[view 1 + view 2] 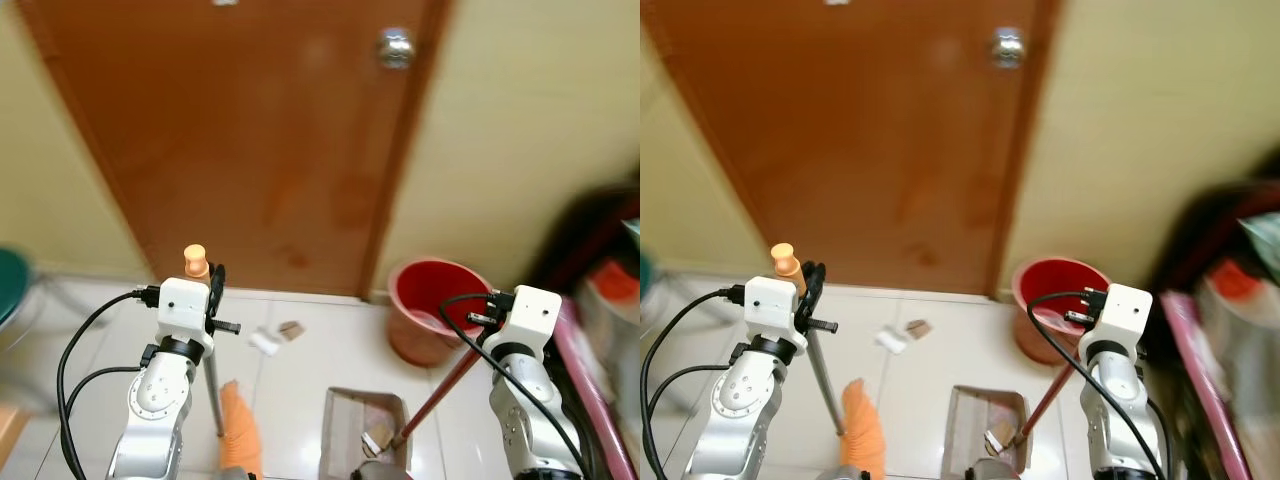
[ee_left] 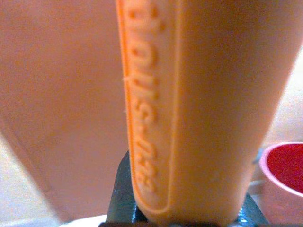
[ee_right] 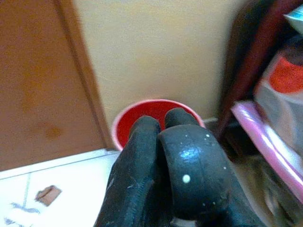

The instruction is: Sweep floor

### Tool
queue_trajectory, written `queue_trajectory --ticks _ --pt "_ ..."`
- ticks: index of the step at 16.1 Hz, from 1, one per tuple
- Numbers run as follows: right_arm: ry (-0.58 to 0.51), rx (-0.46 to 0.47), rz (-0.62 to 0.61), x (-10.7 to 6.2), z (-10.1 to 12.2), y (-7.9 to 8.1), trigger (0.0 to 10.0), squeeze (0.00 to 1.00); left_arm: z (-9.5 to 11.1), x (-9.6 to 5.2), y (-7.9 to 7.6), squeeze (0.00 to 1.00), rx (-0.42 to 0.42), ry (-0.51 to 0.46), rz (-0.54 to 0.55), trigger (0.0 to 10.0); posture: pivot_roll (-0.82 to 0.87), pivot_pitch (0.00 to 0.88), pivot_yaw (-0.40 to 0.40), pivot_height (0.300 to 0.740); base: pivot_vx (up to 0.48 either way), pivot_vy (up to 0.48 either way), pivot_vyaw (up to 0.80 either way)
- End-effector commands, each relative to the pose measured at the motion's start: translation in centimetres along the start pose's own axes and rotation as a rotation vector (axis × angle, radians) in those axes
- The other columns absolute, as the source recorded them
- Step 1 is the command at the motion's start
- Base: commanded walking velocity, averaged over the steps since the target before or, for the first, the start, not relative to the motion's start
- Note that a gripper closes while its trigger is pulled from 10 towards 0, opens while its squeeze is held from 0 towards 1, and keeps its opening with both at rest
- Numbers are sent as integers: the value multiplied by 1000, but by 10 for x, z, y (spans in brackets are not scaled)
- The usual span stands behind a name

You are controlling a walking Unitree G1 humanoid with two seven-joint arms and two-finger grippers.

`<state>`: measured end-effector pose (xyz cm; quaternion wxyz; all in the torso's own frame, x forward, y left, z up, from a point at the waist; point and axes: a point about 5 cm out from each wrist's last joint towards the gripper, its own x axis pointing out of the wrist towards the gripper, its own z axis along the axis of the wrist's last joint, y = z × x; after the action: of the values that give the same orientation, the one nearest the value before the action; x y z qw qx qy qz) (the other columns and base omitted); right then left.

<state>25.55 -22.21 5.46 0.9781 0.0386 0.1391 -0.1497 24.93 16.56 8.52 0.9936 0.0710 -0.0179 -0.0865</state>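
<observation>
Beside glossy white tiles [image 1: 330, 350], left gripper [image 1: 214, 283] clamps ribbed orange broom handle [image 2: 199, 109].

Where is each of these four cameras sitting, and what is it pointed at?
Left eye: head, looking down at door, both arms, broom, dustpan.
Right eye: same scene.
Left wrist: on left gripper, against orange broom handle.
Right wrist: along right gripper toward red bucket.
Shared: the bucket.
</observation>
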Motion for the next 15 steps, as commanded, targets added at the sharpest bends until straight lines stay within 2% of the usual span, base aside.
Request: queue_trajectory --ticks 1,5,8,12,15 --pt "-15 -2 6 2 8 1 10000 0 5 2 -5 0 -14 -16 -23 10000 -17 0 -21 740 0 -262 -800" --pt "-10 -12 24 5 9 4 10000 0 1 0 -12 0 -46 2 -34 10000 -24 0 -23 740 0 -328 -789" --pt "-14 -18 28 10 13 5 10000 0 1 1 -12 0 -51 5 -34 10000 -25 0 -24 740 0 -321 -508" --pt "-27 -21 23 16 19 2 10000 0 1 3 -10 0 -47 6 -17 10000 -27 1 -22 740 0 0 0" --pt "-34 -12 50 19 24 8 10000 0 4 6 -5 0 -40 -4 4 10000 -24 17 -24 740 0 0 0"
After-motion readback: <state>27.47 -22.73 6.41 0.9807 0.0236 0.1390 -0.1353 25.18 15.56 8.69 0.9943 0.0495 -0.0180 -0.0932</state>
